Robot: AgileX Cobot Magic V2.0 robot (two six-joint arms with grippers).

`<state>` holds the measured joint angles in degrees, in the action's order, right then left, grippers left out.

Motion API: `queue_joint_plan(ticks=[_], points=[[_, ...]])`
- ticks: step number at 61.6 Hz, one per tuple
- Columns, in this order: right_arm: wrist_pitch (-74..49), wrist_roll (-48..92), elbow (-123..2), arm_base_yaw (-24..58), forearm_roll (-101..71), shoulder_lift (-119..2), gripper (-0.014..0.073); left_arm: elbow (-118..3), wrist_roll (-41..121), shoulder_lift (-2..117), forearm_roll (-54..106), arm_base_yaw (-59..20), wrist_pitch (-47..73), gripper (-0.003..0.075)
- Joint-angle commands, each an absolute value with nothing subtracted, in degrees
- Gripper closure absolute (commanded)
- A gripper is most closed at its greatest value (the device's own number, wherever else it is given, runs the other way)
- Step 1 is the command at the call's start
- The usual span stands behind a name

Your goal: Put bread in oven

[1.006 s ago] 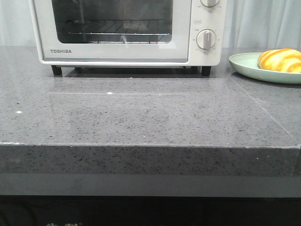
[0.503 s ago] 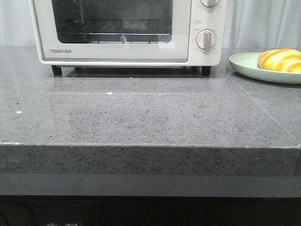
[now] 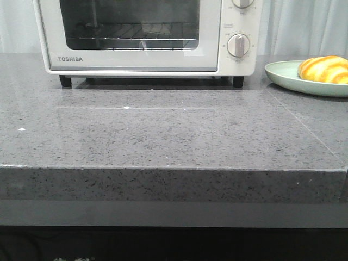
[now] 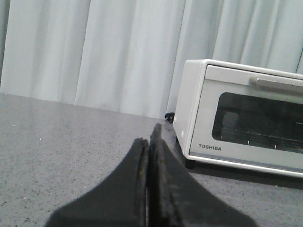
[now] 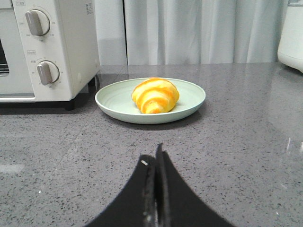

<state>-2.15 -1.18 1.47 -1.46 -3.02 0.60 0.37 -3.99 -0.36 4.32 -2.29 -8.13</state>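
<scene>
The bread (image 3: pixel 324 69), a glossy yellow roll with orange stripes, lies on a pale green plate (image 3: pixel 283 76) at the far right of the counter; it also shows in the right wrist view (image 5: pixel 155 95). The cream-white TOSHIBA oven (image 3: pixel 144 35) stands at the back with its glass door closed; it also shows in the left wrist view (image 4: pixel 246 118) and the right wrist view (image 5: pixel 47 47). My left gripper (image 4: pixel 149 137) is shut and empty, low over the counter to the oven's left. My right gripper (image 5: pixel 155 156) is shut and empty, short of the plate. Neither gripper shows in the front view.
The grey speckled counter (image 3: pixel 163 130) has a front edge near the camera. White curtains (image 4: pixel 94 52) hang behind. A white appliance (image 5: pixel 291 33) stands beyond the plate on the far side from the oven.
</scene>
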Motion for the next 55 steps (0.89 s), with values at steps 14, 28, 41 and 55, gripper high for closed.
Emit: queue_joint_plan(ticks=[14,28,41,55], points=[[-2.26,-0.64,-4.40,-1.70,-3.08,1.75,0.0711,-7.20,-4.19,-1.08,5.19,-2.68,-10.20,0.0738],[-10.95,-0.64,-16.85,-1.70,-2.60,-2.16,0.0711,-20.55,-4.05,4.27,3.73,-2.68,0.00,0.0738],[-18.64,-0.64,-29.33,-1.70,-2.33,-12.13,0.0711,-34.96,-3.97,14.51,3.73,-2.68,12.36,0.0738],[-24.20,-0.64,-38.55,-1.70,-2.31,-23.90,0.0711,-44.76,-3.97,26.97,3.92,-2.68,20.36,0.0738]])
